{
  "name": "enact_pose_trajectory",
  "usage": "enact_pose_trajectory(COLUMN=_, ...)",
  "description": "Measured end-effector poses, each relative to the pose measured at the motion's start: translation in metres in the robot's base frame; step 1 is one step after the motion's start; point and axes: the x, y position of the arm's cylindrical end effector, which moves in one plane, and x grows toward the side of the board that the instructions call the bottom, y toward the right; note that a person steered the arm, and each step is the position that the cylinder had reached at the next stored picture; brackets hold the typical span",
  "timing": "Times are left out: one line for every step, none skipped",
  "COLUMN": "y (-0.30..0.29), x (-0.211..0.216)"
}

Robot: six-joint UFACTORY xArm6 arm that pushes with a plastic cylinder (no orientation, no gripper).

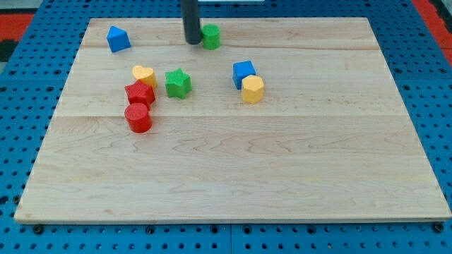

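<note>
My tip [192, 41] rests near the view's top, just left of centre, pressed against the left side of a green cylinder [210, 36]. A blue block with a peaked top [117, 39] lies far to the left near the board's top-left corner. Below the tip stand a green star [178, 82] and a yellow heart-shaped block [143, 73]. A red block [140, 92] and a red cylinder [138, 118] sit under the heart.
A blue cube [244, 72] touches a yellow hexagonal block [252, 89] right of centre. The wooden board [233, 169] lies on a blue pegboard, with red at the view's top corners.
</note>
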Motion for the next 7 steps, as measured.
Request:
enact_pose_trajectory(y=0.021, x=0.000)
enact_pose_trajectory(y=0.049, x=-0.002)
enact_pose_trajectory(y=0.083, x=-0.005)
enact_pose_trajectory(y=0.088, x=-0.005)
enact_pose_trajectory(y=0.110, x=0.016)
enact_pose_trajectory(y=0.170, x=0.014)
enact_pose_trajectory(y=0.172, x=-0.022)
